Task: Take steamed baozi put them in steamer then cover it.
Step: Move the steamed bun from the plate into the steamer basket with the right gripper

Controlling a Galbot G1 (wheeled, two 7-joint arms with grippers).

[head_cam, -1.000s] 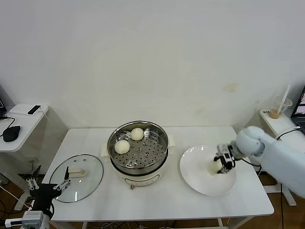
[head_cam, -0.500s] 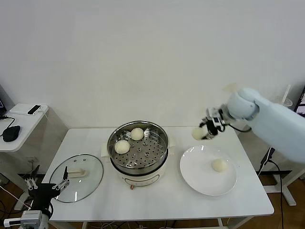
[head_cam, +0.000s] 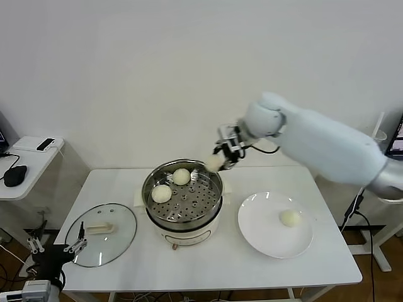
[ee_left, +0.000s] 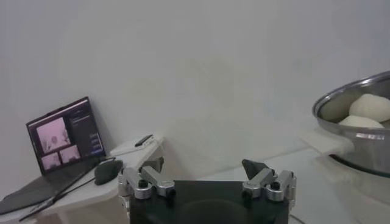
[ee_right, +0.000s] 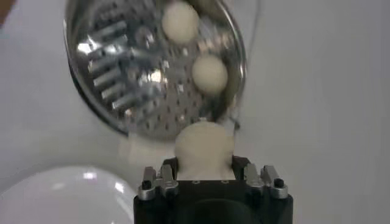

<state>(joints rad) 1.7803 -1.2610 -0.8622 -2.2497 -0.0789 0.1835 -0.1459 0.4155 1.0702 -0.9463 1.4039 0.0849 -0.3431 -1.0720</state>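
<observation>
The shiny steamer (head_cam: 203, 202) stands mid-table with two baozi (head_cam: 181, 177) (head_cam: 161, 194) on its perforated floor. My right gripper (head_cam: 220, 157) hangs over the steamer's far right rim, shut on a third baozi (head_cam: 215, 163). The right wrist view shows that bun (ee_right: 205, 146) between the jaws, above the steamer (ee_right: 122, 73). Another baozi (head_cam: 289, 218) lies on the white plate (head_cam: 264, 242). The glass cover (head_cam: 101, 234) rests flat on the table's left. My left gripper (head_cam: 53, 250) waits open above the front left corner; the left wrist view shows its gripper (ee_left: 203, 165) holding nothing.
The steamer sits on a white pot base (head_cam: 186, 236). A side table (head_cam: 25, 165) at the left carries a mouse and a phone; a laptop (ee_left: 64, 135) shows in the left wrist view. A cup with a straw (head_cam: 373, 141) stands far right.
My right gripper lifted a baozi off the plate and carried it up and left to above the steamer's rim. The left gripper shifted slightly.
</observation>
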